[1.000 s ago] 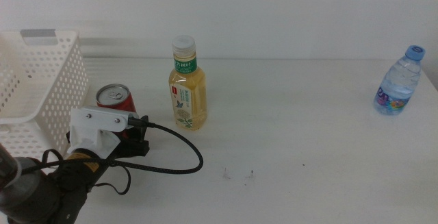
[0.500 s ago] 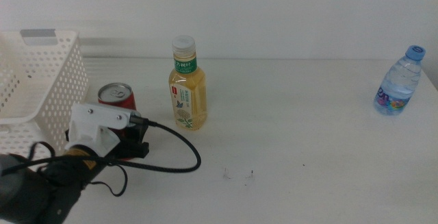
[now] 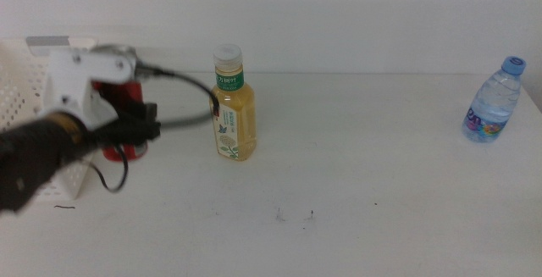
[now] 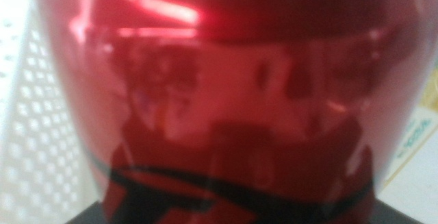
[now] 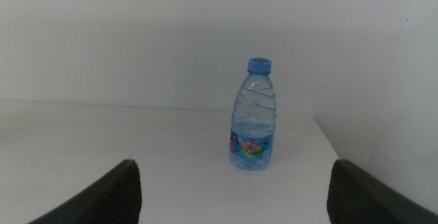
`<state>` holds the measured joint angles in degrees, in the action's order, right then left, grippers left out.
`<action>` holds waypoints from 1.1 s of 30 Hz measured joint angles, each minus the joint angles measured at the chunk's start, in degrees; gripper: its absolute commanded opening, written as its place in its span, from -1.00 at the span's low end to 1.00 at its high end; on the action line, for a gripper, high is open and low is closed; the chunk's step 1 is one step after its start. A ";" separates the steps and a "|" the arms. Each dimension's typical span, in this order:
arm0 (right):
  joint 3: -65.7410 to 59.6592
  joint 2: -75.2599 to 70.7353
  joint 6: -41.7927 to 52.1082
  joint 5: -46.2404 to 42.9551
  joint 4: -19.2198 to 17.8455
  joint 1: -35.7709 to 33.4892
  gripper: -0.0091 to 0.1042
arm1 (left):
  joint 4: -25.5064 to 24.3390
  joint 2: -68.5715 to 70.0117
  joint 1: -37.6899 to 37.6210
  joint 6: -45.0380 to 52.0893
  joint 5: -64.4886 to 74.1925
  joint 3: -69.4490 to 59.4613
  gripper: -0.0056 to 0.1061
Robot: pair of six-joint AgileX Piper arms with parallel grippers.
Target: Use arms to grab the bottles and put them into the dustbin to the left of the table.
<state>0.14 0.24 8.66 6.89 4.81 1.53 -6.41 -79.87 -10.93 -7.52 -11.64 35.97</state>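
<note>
My left gripper (image 3: pixel 129 130) is shut on the red soda can (image 3: pixel 115 93) and holds it off the table, right beside the white perforated dustbin (image 3: pixel 24 99). The can fills the left wrist view (image 4: pixel 226 94), with the dustbin wall (image 4: pixel 31 121) just behind it. The yellow tea bottle (image 3: pixel 231 108) stands upright to the right of the can. The small clear water bottle (image 3: pixel 493 101) stands at the far right of the table; it also shows in the right wrist view (image 5: pixel 253 118). My right gripper (image 5: pixel 233 186) is open, facing it from a distance, and is out of the middle view.
The white table (image 3: pixel 364 167) has a few dark specks (image 3: pixel 292 216) near its front middle. The left arm's black cable (image 3: pixel 182 99) loops from the wrist toward the tea bottle. A white wall runs behind the table.
My left arm has lifted the red can off the table and carried it up and to the left, toward the dustbin. The tea bottle and water bottle have not moved.
</note>
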 measured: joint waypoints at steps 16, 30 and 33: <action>0.00 0.00 0.00 0.00 0.00 0.00 0.78 | 13.10 0.42 5.71 17.73 49.57 33.74 -0.28; 0.00 0.00 0.00 0.00 0.00 0.00 0.78 | 21.82 -13.54 25.75 31.31 69.97 53.06 -0.28; 0.00 0.00 0.00 0.00 0.00 0.00 0.78 | 21.94 -17.13 26.80 32.48 73.27 57.02 -0.28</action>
<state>0.14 0.24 8.66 6.89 4.81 1.53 15.53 -97.00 15.88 24.96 61.62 92.99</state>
